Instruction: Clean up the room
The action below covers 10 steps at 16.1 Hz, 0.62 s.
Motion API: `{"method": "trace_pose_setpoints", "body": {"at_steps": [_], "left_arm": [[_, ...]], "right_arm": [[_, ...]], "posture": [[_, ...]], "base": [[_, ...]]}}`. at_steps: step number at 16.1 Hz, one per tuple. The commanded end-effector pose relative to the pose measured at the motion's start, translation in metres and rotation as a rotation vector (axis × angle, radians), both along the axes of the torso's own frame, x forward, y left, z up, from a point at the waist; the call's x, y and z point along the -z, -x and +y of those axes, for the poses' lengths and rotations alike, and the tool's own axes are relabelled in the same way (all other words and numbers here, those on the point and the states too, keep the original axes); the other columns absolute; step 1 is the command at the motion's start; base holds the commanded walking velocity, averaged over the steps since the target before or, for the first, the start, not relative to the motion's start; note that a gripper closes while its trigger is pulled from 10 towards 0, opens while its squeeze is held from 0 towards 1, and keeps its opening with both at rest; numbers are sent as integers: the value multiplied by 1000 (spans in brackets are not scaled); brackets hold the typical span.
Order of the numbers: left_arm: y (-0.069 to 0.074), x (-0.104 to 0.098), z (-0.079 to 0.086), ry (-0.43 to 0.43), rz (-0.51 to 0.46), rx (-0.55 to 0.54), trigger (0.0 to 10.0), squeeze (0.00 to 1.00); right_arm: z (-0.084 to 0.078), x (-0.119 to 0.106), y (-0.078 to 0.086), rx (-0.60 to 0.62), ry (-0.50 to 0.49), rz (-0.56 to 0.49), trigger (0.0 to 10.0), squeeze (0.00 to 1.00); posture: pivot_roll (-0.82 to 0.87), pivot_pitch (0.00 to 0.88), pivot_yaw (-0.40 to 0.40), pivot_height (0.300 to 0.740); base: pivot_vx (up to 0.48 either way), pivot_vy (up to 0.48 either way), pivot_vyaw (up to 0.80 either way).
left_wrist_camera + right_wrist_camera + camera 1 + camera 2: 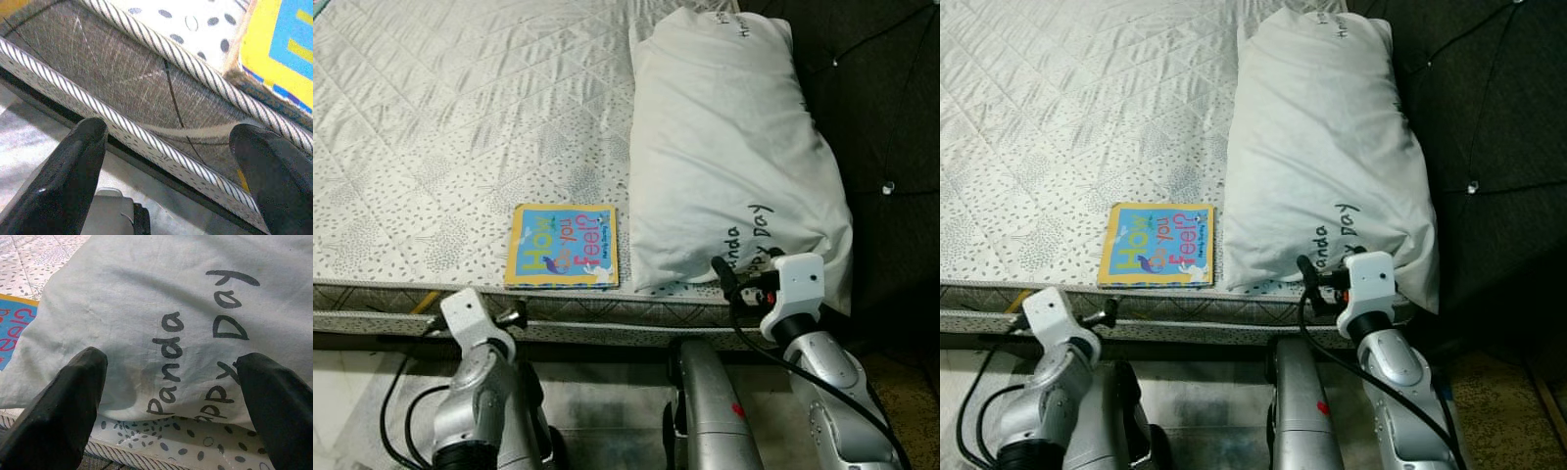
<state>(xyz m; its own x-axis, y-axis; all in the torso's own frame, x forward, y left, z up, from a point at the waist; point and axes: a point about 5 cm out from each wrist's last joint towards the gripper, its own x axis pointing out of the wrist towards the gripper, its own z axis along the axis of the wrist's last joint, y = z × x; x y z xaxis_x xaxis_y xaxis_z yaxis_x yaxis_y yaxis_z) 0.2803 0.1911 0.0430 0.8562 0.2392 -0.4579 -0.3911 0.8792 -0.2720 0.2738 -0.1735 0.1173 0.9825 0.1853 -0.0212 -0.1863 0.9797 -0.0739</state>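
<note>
1. The right gripper [168,406] has its fingers spread wide and holds nothing. It points at the near end of the pillow [729,147], level with the printed words, likely lining up to take that end.
2. The left gripper [168,166] is also spread wide and empty. It sits low, facing the side of the mattress [460,117] just under the piped edge, so it looks parked rather than reaching.
3. The picture book [564,245] lies flat at the near edge of the mattress, just beside the pillow's corner. It is the loose item that most plainly needs tidying.
4. The pillow lies lengthwise along the dark headboard [891,117], its near end lying just short of the mattress edge, which suggests it still wants straightening.
5. Both silver arms rise from below the bed frame, with the floor [342,392] beneath.
</note>
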Motion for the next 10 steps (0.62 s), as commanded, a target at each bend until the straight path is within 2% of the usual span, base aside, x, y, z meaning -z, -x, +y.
{"method": "trace_pose_setpoints", "body": {"at_steps": [1,3,6,10], "left_arm": [[2,-1,-2,-4,9,1,10000,0],[1,-7,-11,-20,-20,67,10000,0],[3,-9,-17,-23,-37,93,10000,0],[9,-2,-10,-5,8,43,10000,0]], "right_arm": [[-4,4,1,16,4,17,10000,0],[-4,4,1,17,3,16,10000,0],[-4,4,0,17,3,14,10000,0],[-4,4,-1,16,4,14,10000,0]], "posture": [[-217,232,5,548],[-215,231,5,548],[-213,230,3,548],[-212,230,2,548]], "base": [[0,0,0],[0,0,0],[0,0,0],[0,0,0]]}}
